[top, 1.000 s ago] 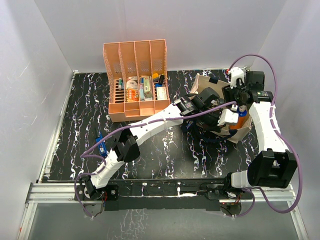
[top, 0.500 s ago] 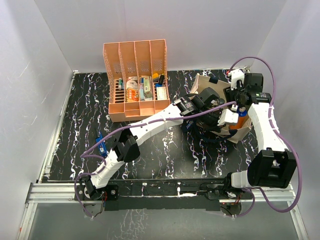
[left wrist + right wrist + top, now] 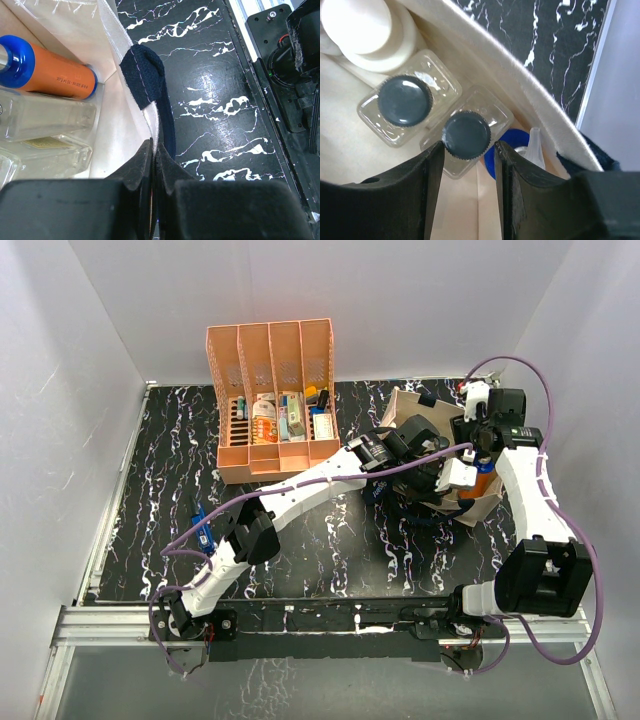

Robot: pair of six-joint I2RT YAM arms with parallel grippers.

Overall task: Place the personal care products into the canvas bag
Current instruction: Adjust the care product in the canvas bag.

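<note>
Change, right fingers [image 3: 432, 170]: in the last second they have drawn closer together. They now stand either side of the dark cap of a clear square bottle [image 3: 466, 135] inside the canvas bag [image 3: 530, 95]. They do not yet pinch the cap but merely flank it.
Change, right arm: its wrist has shifted slightly over the bag mouth; nothing else has moved.
Meaning for the task: that bottle already stands upright in the bag, so judge this placement as nearly finished.
Count, near table [image 3: 160, 460]: one small blue item [image 3: 203, 525] beside the left arm, too small to identify. If it is a bottle, it remains outstanding.
Left fingers [image 3: 135, 170]: clenched on the bag's rim at the navy strap [image 3: 150, 75], holding the mouth open.
Count, in the bag: four tops seen from above, namely two dark caps on clear square bottles (the second [image 3: 404, 100]), one white round top [image 3: 360, 25], and one blue cap on the orange bottle [image 3: 55, 72].
Count, far: one orange rack [image 3: 270, 350], four slots, small items inside.
</note>
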